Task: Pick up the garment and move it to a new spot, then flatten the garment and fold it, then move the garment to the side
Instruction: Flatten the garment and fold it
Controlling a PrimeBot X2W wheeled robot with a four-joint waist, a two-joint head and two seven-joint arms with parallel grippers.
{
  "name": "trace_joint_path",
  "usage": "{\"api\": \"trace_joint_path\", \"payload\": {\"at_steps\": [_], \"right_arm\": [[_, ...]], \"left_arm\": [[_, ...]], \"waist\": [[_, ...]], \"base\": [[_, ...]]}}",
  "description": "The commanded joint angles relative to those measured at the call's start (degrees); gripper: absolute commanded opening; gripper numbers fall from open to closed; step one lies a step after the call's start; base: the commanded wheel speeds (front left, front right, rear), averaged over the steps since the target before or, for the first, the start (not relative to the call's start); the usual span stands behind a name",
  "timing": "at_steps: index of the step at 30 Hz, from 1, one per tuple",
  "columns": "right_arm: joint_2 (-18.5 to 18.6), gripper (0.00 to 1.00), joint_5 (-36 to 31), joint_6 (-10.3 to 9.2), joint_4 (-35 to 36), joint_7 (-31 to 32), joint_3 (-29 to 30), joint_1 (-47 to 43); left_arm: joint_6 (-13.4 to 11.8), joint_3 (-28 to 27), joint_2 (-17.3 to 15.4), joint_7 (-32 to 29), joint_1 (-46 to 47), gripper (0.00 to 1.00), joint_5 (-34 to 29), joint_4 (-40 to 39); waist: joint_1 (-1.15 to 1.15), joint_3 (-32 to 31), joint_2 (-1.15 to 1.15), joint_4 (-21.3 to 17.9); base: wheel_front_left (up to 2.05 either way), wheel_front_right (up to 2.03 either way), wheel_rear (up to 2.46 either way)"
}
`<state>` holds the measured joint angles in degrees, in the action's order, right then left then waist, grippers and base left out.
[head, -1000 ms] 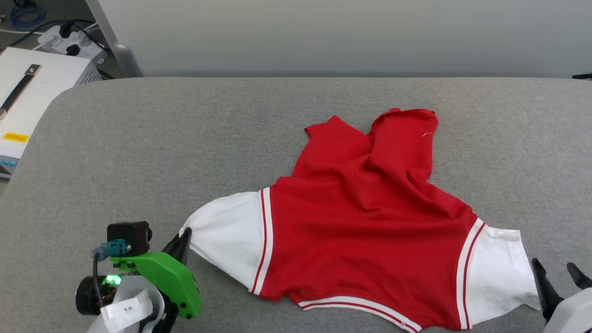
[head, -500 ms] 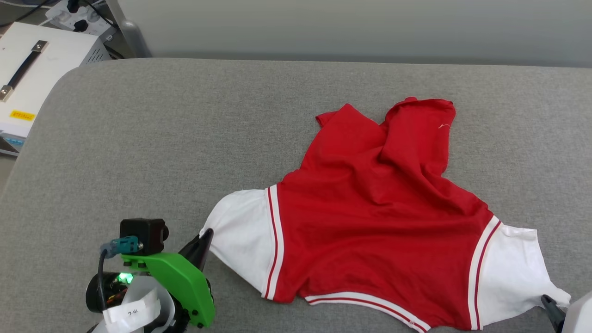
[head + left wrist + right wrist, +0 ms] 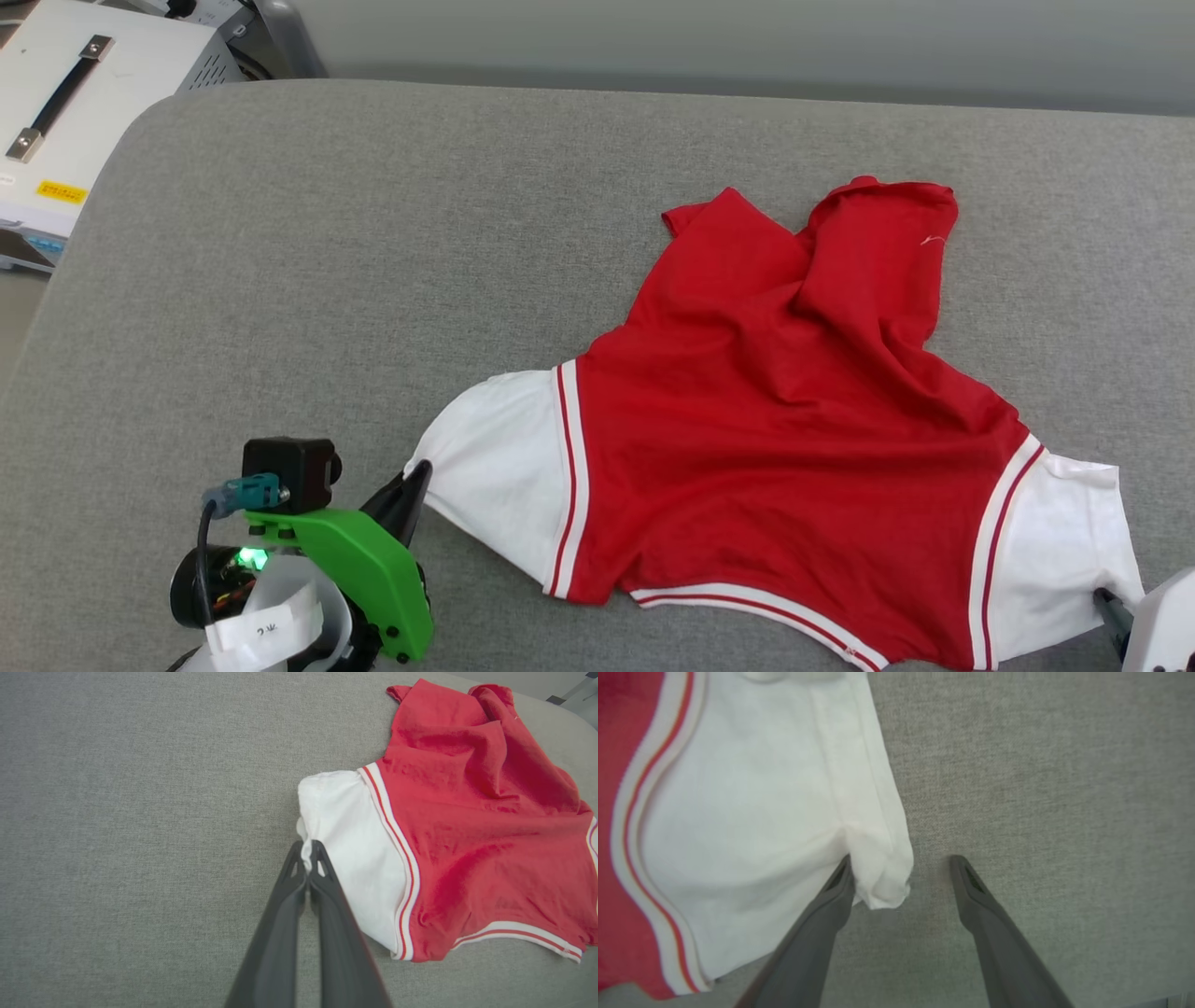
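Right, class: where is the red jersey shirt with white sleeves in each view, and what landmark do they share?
Head view: red soft jersey shirt, right of centre.
Left wrist view: upper right, sleeve pinched by the left gripper.
Right wrist view: left side, sleeve corner between fingers of the open right gripper.
Shared landmark: red-white striped sleeve trim.

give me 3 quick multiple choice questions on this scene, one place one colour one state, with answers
1. Where does the left gripper pinch the garment? A collar B white sleeve C far hem
2. What colour is the garment's body? A red B blue C black
3. How does the right gripper stand? A shut on cloth B shut on nothing C open

B, its fingers are closed on the sleeve's edge; A, the body is red between striped trims; C, its fingers stand apart around a corner of the other sleeve.
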<state>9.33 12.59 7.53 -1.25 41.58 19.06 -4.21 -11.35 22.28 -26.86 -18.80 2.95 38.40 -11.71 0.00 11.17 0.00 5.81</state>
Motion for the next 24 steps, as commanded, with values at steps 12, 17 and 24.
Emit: {"api": "trace_joint_path", "payload": {"at_steps": [12,17,24], "right_arm": [[2.55,0.0,2.91,-0.04,-2.31,-5.71,-1.91,1.59],[6.4,0.0,4.86,-0.04,2.62,-7.12,-1.78,2.11],[12.24,0.0,9.73,-0.04,11.17,-4.1,-0.53,6.01]], "left_arm": [[-0.17,0.22,-1.08,-0.83,-0.83,0.0,0.76,1.01],[0.5,-0.3,-2.25,-0.91,-1.24,0.0,1.28,0.04],[1.65,-2.25,-5.45,-2.28,1.03,0.0,1.68,-4.49]], "waist": [[0.0,-3.53,0.0,-0.83],[0.0,-6.98,0.0,-1.62],[0.0,-11.44,0.0,-2.64]], "base": [[0.0,0.0,0.0],[0.0,0.0,0.0],[0.0,0.0,0.0]]}}
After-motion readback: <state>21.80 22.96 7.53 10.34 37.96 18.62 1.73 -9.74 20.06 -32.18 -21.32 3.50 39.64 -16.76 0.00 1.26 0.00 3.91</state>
